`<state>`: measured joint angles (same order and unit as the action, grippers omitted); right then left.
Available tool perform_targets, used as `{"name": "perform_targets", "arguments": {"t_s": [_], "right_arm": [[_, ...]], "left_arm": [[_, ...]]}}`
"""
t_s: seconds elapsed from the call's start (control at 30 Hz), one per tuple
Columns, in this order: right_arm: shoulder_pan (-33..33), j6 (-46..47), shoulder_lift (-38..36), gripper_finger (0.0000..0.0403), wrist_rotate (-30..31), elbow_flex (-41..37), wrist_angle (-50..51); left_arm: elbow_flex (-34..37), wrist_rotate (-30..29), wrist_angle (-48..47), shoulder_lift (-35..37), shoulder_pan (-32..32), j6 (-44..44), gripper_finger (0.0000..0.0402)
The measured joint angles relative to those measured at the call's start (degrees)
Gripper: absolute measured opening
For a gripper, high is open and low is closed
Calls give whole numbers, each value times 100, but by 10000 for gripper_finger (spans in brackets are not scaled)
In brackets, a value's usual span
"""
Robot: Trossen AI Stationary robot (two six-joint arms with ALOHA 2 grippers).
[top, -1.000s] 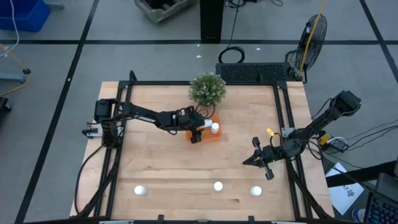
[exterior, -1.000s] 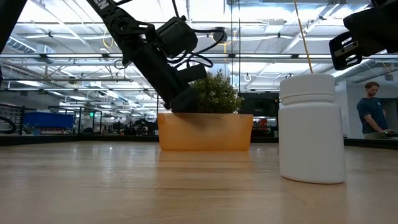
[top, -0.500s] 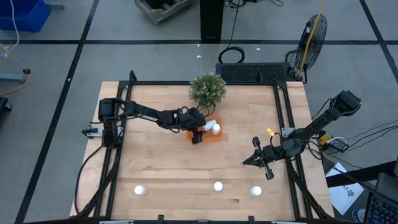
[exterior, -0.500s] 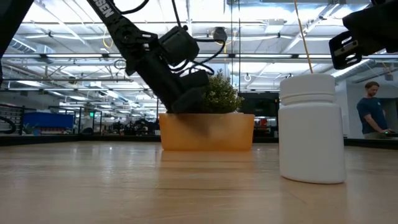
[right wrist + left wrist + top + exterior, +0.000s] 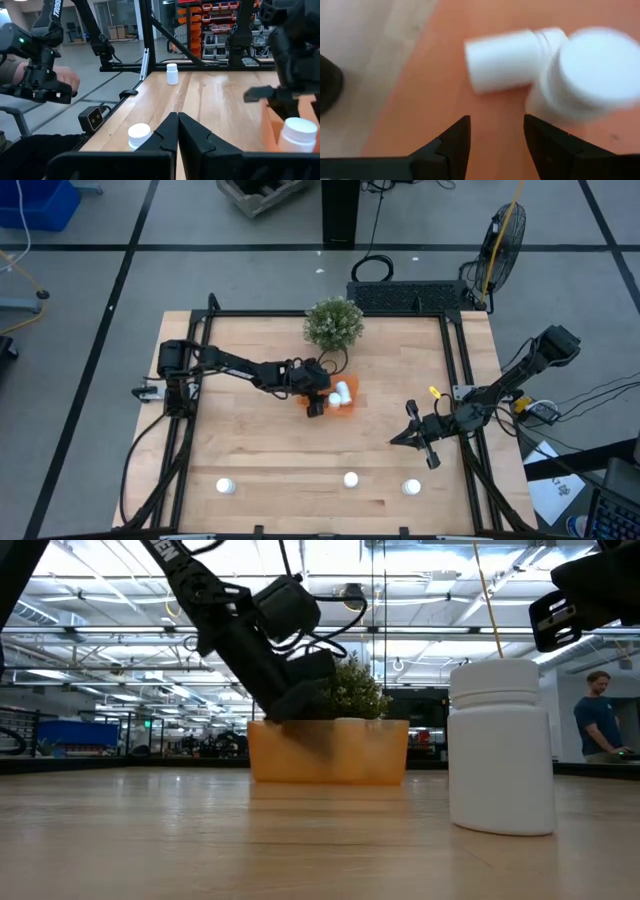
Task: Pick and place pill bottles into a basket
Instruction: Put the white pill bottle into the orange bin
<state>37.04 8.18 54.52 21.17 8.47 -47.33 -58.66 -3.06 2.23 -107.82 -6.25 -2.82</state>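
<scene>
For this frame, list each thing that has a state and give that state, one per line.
Left gripper: open, empty, over the basket.
Right gripper: shut, empty, waiting at the table's right side.
Basket: holds two pill bottles.
Lying bottle: on its side in the basket.
Upright bottle: standing in the basket, capped.
Three bottles on the table: upright near the front edge, not yet picked.
Potted plant: upright behind the basket.

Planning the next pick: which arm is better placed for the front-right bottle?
Right, probably. The right gripper, shut and empty, waits nearer the bottle. The left gripper hangs open over the basket, farther off.
</scene>
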Motion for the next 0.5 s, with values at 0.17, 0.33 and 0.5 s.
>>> {"name": "perform_targets", "arguments": {"t_s": [0.17,0.33,0.5], "right_arm": [[0,-2,0,4,1,0,9],[0,7,4,4,3,0,7],[0,22,2,4,-23,0,-89]], "left_arm": [[0,-218,-44,349,30,-12,186],[-11,-245,-64,855,28,209,186],[-11,-144,-109,1325,50,844,186]]}}
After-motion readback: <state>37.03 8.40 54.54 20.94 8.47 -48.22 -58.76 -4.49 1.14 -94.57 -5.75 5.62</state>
